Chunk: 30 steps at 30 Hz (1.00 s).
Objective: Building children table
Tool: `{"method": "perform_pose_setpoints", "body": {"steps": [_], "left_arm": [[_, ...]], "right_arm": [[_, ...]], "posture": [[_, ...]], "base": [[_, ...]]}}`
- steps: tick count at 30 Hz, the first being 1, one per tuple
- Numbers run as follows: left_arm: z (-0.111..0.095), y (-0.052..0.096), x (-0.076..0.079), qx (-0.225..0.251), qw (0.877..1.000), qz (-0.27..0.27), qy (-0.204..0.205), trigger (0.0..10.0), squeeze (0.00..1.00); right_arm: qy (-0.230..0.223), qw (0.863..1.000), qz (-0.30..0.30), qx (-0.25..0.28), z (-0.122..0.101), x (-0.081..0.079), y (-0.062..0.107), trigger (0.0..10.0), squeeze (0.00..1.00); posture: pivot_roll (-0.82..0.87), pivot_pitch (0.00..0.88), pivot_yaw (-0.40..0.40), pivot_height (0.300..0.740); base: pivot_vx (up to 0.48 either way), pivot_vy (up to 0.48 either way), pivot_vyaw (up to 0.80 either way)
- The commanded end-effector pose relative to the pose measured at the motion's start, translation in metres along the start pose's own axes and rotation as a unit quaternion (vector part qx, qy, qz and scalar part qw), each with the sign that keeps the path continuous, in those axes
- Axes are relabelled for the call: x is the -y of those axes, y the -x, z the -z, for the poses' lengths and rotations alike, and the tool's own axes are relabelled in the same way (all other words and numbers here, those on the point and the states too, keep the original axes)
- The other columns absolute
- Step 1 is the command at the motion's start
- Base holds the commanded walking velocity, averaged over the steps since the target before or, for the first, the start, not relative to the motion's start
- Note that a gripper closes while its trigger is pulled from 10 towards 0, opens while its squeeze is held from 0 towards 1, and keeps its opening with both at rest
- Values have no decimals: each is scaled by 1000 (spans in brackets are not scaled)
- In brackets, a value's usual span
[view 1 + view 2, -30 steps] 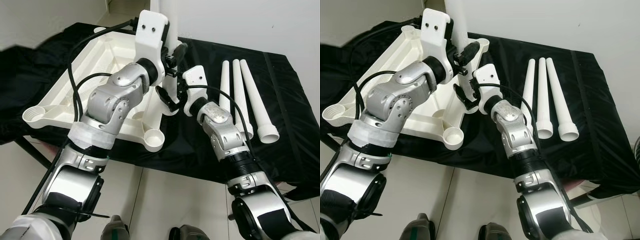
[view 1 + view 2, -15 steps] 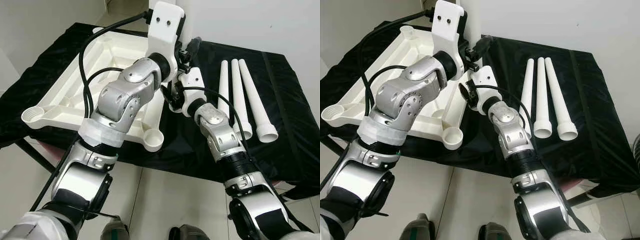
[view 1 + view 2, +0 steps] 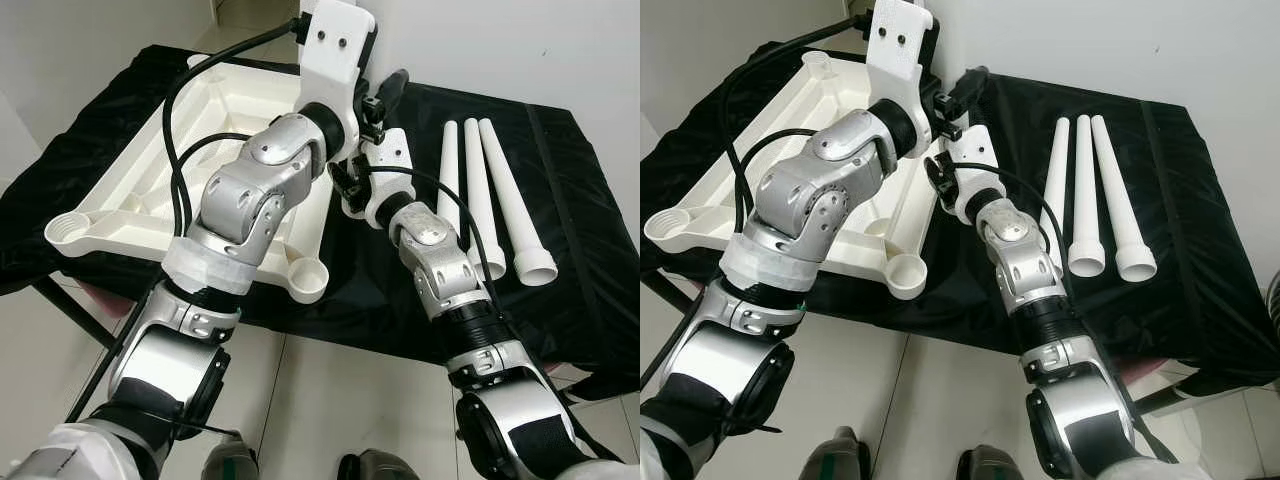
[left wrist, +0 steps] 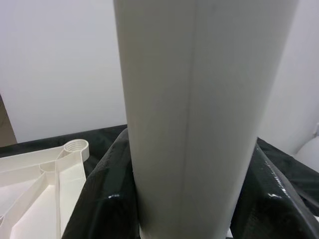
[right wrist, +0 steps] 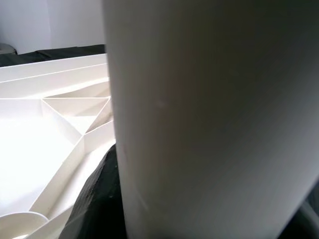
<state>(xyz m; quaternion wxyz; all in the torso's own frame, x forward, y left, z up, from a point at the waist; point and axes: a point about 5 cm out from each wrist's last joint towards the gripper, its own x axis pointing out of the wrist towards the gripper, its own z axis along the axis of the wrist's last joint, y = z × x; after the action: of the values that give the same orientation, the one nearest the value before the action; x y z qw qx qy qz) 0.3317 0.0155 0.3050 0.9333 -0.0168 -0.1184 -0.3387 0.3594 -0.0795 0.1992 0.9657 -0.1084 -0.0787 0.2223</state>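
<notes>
From the left eye view, the tabletop (image 3: 200,150) lay upside down on the black cloth (image 3: 590,250), its ribs up and a threaded socket at each corner, with three spare legs (image 3: 480,190) lying side by side at about 3 o'clock from it. Over the last second the left gripper (image 3: 385,95) had risen along the upright leg and swung toward 1 o'clock, and the right gripper (image 3: 345,185) had barely moved, staying lower down on the leg, by the tabletop's far corner. In the right eye view both wrists crowded the same spot, and the leg (image 3: 940,40) was mostly hidden behind the white wrist housing. The left wrist view showed the leg (image 4: 199,114) standing straight between the two black fingers (image 4: 107,199), which pinched it from either side, a corner socket (image 4: 75,147) showing beyond. In the right wrist view the leg (image 5: 209,119) stood very close, the tabletop's ribs behind it; I could not tell how the right jaws stood. I judged that the leg was being held in the air, not yet in its socket, with three left to fit.
</notes>
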Motion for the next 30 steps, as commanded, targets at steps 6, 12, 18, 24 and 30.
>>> {"method": "perform_pose_setpoints", "body": {"steps": [6, 12, 18, 24, 30], "left_arm": [[-1, -2, 12, 10, 999, 15, 32, 10000, 1000], [-3, -2, 11, 13, 999, 9, 29, 10000, 820], [-10, -1, 8, 36, 998, 5, 53, 10000, 0], [-14, 3, -6, 56, 994, -21, 87, 10000, 0], [-9, 16, -29, 68, 985, -62, 146, 10000, 0]], "right_arm": [[-7, 1000, 7, -9, -1, -4, -4, 10000, 0], [-21, 1000, 17, -12, 0, -2, -4, 10000, 0], [-45, 998, 30, -11, 2, 3, -3, 0, 0], [-71, 995, 64, -14, 3, 12, -3, 10000, 0], [-130, 980, 147, -26, 10, 36, 1, 10000, 0]], "posture": [[16, 0, -2, 740], [19, 0, 3, 740], [22, 0, 6, 740], [22, 0, 4, 740], [26, 0, 3, 740]], "base": [[0, 0, 0], [0, 0, 0], [0, 0, 0], [0, 0, 0], [0, 0, 0]]}}
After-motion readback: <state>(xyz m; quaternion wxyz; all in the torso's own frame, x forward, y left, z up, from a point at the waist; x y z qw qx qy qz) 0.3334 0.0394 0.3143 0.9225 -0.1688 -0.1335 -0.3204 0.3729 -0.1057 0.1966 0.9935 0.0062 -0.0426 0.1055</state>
